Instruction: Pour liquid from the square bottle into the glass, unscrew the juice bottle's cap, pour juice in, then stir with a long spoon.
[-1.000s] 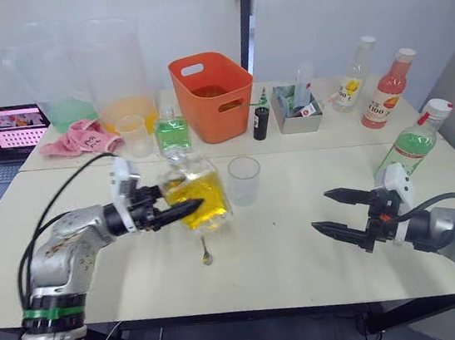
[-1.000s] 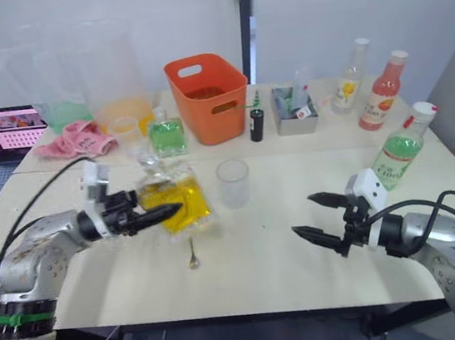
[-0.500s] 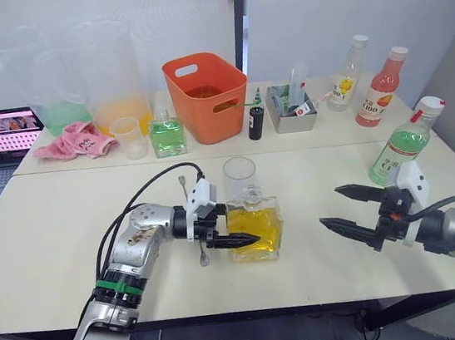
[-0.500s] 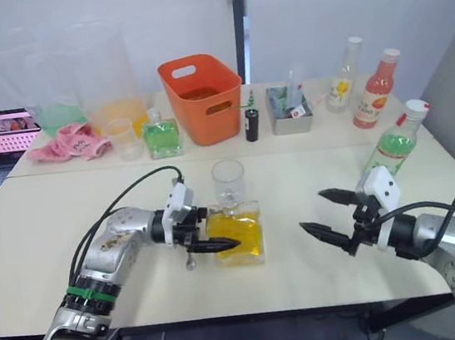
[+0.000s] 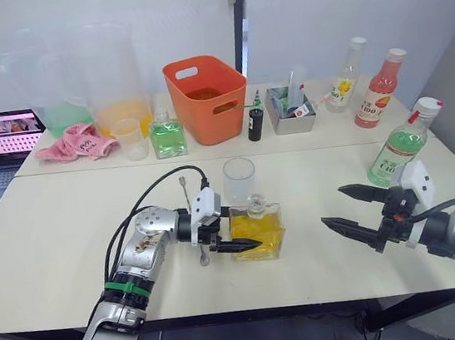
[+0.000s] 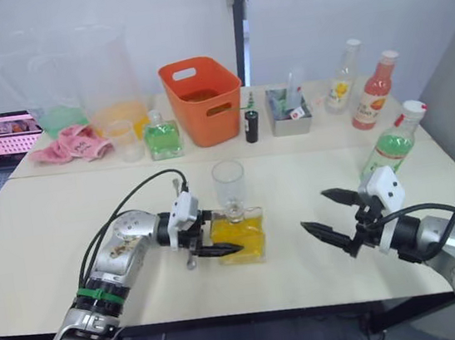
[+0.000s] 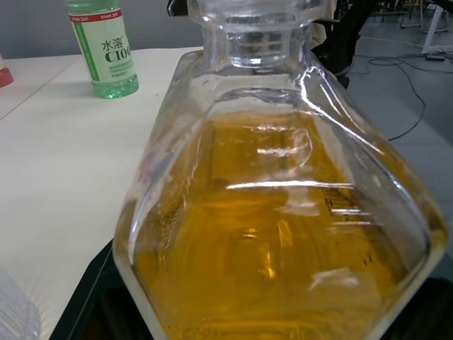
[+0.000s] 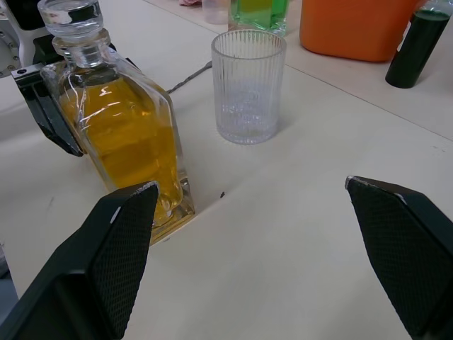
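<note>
While upright, sq. bottle [image 5: 257,231] btwn left jaws.

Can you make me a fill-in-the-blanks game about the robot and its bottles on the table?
1. The liquid inside the square bottle is ____.
2. The left hand is shut on the ____ bottle.
3. The glass behind the square bottle is ____ inside.
4. The right hand has its fingers ____ and holds nothing.

Missing words: yellow; square; empty; open
</note>
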Available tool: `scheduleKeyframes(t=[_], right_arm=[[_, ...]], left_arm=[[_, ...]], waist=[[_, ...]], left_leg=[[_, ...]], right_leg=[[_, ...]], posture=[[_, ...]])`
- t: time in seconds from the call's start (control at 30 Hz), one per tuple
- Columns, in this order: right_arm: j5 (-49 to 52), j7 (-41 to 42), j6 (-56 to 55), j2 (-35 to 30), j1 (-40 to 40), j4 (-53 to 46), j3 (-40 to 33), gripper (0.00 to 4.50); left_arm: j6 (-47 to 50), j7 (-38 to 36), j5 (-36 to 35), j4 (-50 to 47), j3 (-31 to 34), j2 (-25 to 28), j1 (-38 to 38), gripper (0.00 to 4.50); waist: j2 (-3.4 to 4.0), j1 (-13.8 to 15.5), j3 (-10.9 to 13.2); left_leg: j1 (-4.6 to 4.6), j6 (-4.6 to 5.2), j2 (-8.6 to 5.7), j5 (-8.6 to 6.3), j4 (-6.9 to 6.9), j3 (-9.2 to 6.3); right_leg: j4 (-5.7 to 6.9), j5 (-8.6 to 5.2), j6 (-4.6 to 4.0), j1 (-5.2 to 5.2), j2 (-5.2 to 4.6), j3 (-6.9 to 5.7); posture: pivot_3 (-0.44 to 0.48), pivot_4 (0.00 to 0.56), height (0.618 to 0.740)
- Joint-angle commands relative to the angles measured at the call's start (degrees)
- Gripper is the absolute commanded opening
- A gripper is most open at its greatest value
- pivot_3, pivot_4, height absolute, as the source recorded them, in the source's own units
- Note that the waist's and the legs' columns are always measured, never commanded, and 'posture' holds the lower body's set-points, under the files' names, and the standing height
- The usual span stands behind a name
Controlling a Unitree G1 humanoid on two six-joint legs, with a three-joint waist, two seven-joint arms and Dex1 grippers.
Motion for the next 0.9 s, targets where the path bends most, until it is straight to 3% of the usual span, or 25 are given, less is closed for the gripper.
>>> scheduleKeyframes(t=[0.03,0.2,0.27,0.33,0.63,0.9], right_arm=[[1.09,-0.69,0.3,-0.7,-0.45,-1.49,-1.91,4.5],[1.11,-0.9,0.67,-0.61,-1.16,-1.26,-1.38,4.5],[1.01,-0.81,0.63,-0.61,-1.41,-0.98,-1.14,4.5],[0.86,-0.74,0.55,-0.54,-1.72,-0.71,-0.79,4.5],[0.53,-1.07,0.25,0.02,-2.45,-0.31,-0.03,4.5],[0.47,-1.79,0.25,0.34,-2.21,-0.79,-0.19,4.5]], left_arm=[[-0.42,1.79,1.85,-0.04,-0.25,0.14,0.37,2.81],[-0.25,1.76,1.7,-0.23,-0.11,0.23,0.59,2.81],[0.76,1.85,0.32,-0.6,0.96,0.06,-0.05,3.83],[3.22,1.32,-1.28,-1.59,1.76,0.38,-0.69,4.44],[12.44,0.55,-3.02,-8.26,1.63,3.29,-2.9,4.48],[14.03,2.4,-1.89,-10.48,0.06,1.96,-2.69,4.48]], waist=[[0.01,0.0,-0.01],[0.12,-0.02,-0.07],[0.12,-0.02,-0.07],[0.12,-0.06,-0.07],[0.13,0.03,-0.07],[0.13,-0.08,-0.07]], left_leg=[[0.01,0.01,0.0,0.0,0.0,0.0],[0.05,0.01,-0.01,0.01,0.0,0.01],[0.06,0.01,-0.01,0.01,0.0,0.02],[0.03,0.01,-0.01,0.01,0.0,0.02],[0.01,0.02,-0.01,0.01,0.0,0.03],[0.01,0.02,-0.01,0.0,0.0,0.03]], right_leg=[[0.01,0.0,0.0,0.0,0.0,0.01],[0.04,0.01,0.0,0.01,0.0,0.05],[0.05,0.01,0.0,0.01,0.0,0.06],[0.05,0.01,0.0,-0.01,0.01,0.06],[0.03,0.01,0.0,-0.01,0.01,0.07],[0.02,0.0,0.01,-0.02,0.01,0.09]], posture=[[0.0,0.15,0.739],[0.0,0.15,0.739],[0.0,0.15,0.739],[0.0,0.15,0.739],[0.0,0.15,0.739],[0.0,0.15,0.739]])
